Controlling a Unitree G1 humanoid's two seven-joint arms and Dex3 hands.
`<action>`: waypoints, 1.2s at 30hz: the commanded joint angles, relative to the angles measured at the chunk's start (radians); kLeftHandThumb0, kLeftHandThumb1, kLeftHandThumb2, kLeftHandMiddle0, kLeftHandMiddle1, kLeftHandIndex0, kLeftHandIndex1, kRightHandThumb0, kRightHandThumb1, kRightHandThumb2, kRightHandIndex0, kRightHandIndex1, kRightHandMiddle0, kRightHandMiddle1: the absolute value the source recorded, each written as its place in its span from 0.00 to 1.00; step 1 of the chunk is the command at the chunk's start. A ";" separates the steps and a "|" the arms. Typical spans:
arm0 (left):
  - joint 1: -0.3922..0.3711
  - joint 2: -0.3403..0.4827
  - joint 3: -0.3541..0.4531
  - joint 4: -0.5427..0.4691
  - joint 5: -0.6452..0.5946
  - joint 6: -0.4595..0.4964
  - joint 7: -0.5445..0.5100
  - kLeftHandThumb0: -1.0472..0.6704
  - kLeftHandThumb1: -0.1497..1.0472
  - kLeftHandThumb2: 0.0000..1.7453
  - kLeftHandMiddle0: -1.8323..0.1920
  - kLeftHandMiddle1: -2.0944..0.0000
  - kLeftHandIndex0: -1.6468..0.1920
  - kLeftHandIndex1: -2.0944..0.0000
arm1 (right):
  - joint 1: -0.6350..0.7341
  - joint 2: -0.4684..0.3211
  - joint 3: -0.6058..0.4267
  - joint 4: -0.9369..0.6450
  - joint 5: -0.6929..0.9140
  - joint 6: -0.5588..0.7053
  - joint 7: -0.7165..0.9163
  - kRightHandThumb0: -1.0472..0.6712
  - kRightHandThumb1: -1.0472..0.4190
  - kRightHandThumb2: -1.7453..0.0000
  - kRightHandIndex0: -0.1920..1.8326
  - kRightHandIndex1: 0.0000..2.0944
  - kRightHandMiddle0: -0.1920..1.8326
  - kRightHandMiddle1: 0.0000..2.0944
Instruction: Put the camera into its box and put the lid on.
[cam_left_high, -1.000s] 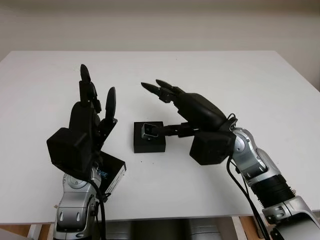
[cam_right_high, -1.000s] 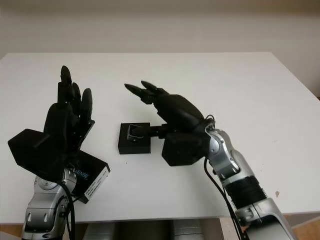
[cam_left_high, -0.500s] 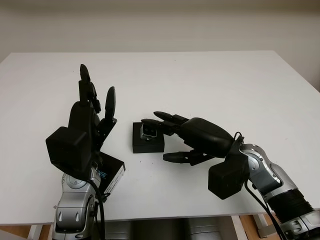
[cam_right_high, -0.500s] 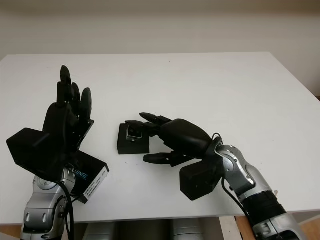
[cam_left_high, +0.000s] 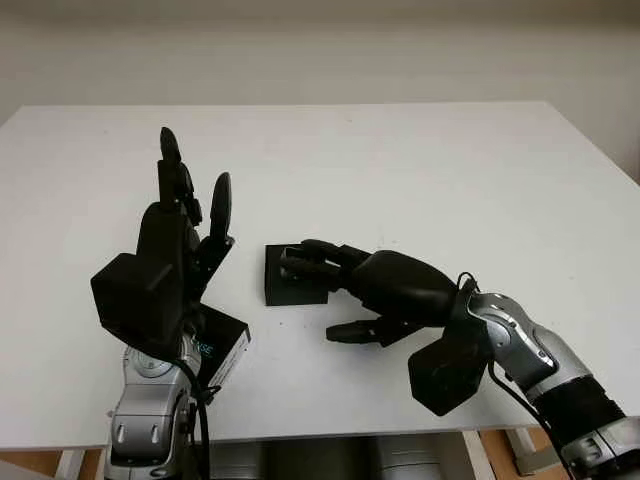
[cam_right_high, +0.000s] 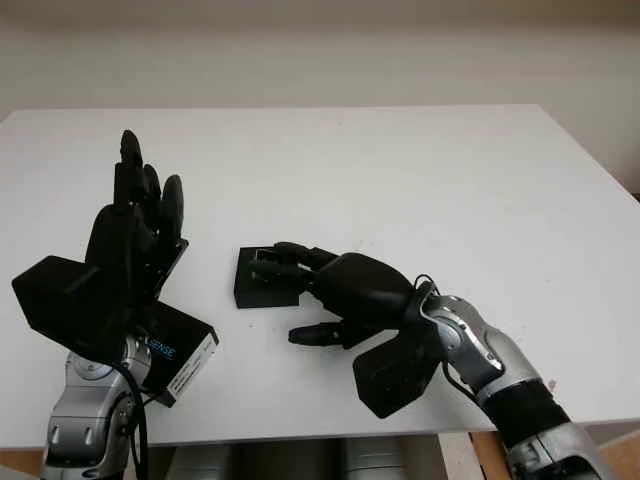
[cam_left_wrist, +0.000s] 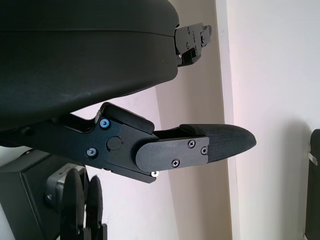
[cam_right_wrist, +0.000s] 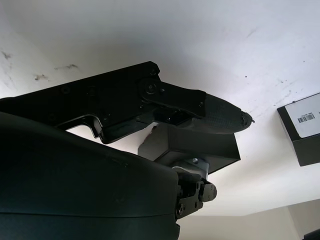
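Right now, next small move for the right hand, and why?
Probably press down gently: the right hand has its fingers over the camera's spot in the open box, thumb beside it, lid unused under the raised, open left hand.

Left robot hand (cam_left_high: 170, 250): matte black shell, three jointed fingers with rounded tips, boxy black wrist block. Right robot hand (cam_left_high: 385, 290): same black build. Forearms (cam_left_high: 530, 345) were silver-grey metal with black ribbed sleeves; thin black cables (cam_left_high: 195, 420) ran alongside. Small silver screws (cam_left_wrist: 192, 143) fastened the finger plates; two blue.
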 joint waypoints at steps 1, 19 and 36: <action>0.008 -0.011 -0.005 -0.017 0.002 0.000 0.009 0.17 1.00 0.29 1.00 1.00 1.00 1.00 | -0.032 0.015 0.006 0.005 -0.019 0.006 -0.021 0.18 0.00 0.64 0.07 0.02 0.11 0.02; 0.025 -0.049 -0.023 -0.028 0.032 0.008 0.038 0.17 1.00 0.28 1.00 1.00 1.00 0.99 | -0.121 0.051 0.027 0.027 -0.070 0.014 -0.074 0.16 0.00 0.66 0.03 0.01 0.10 0.02; 0.064 -0.069 -0.027 -0.059 0.027 0.001 0.042 0.18 1.00 0.27 1.00 1.00 1.00 0.99 | -0.175 0.022 0.069 0.090 -0.164 -0.025 -0.118 0.11 0.00 0.63 0.03 0.03 0.15 0.04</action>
